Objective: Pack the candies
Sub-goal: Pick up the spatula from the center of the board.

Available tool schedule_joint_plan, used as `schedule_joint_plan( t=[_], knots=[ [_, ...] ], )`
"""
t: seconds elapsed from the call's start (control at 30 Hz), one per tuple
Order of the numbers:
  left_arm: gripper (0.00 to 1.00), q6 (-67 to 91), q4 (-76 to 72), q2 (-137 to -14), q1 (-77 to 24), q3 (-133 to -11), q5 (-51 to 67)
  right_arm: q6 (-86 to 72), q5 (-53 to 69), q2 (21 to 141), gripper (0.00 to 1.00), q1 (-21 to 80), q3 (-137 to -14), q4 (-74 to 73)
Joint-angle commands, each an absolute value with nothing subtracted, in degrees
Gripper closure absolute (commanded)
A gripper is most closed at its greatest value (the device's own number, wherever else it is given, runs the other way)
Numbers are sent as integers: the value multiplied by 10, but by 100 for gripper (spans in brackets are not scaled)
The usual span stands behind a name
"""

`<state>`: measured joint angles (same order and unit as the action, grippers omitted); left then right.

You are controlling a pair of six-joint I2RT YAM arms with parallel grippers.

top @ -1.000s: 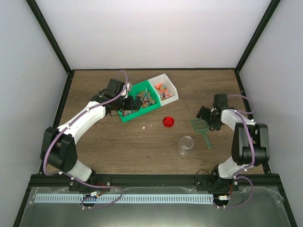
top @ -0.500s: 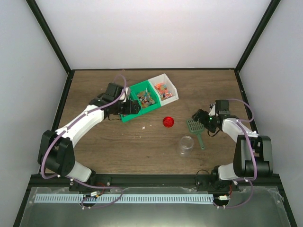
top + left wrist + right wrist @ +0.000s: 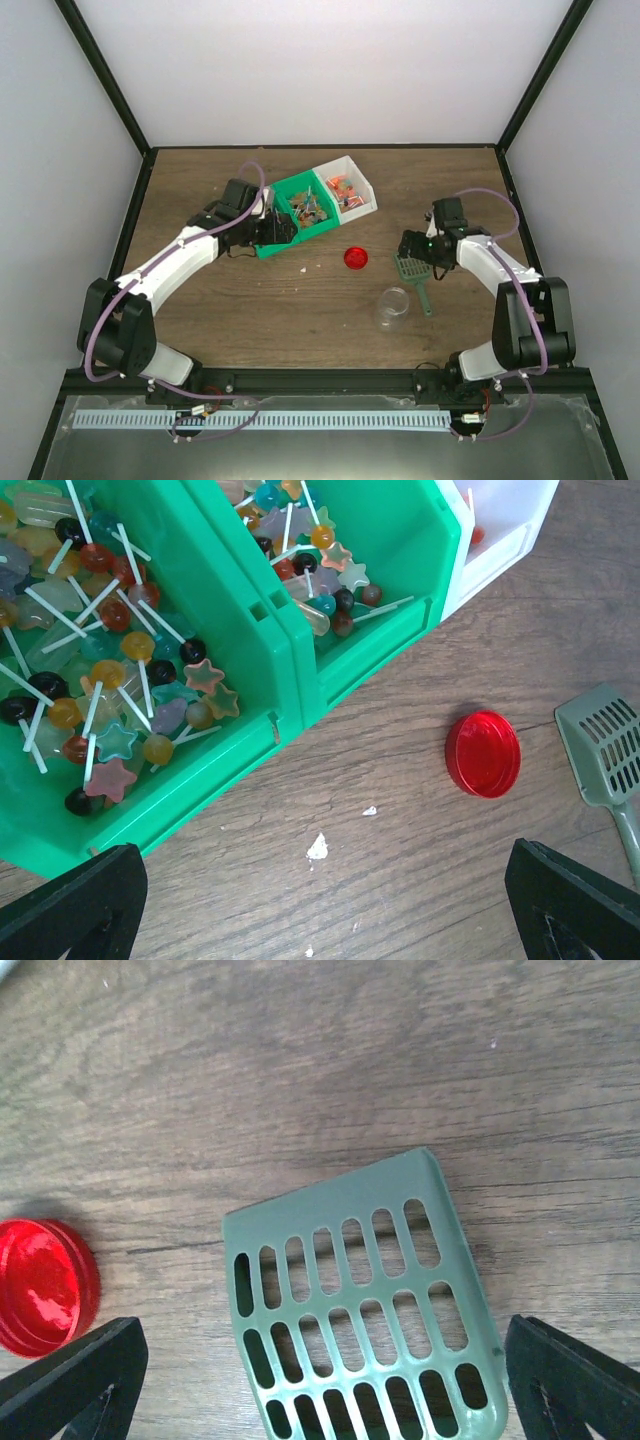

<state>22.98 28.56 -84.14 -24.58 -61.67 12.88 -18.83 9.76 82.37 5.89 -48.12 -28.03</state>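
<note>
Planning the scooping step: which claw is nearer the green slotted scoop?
Right. The right claw hovers over the green scoop; the left claw is beside the green bin, well away.

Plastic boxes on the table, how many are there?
3, in a row: left green plastic box, middle green plastic box, white plastic box on the right.

Overhead view looks down from behind; both close wrist views share the red lid (image 3: 482, 753) and scoop (image 3: 345, 1297)
</note>
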Motion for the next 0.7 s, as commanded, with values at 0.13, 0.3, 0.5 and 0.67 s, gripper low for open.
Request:
schedule_joint_plan(
  t=[0.13,0.3,0.5,0.67],
  knots=[
    [0,239,265,-825,-248,-606,135,-151,53,868,0,93,-510,-327],
    [0,234,269,-821,-248,-602,130,-150,56,878,0,99,-519,-336],
    [0,229,272,-822,-248,-600,126,-143,49,906,0,115,-532,-351],
    [0,230,270,-823,-248,-598,127,-149,28,926,0,117,-536,-357]
  ],
)
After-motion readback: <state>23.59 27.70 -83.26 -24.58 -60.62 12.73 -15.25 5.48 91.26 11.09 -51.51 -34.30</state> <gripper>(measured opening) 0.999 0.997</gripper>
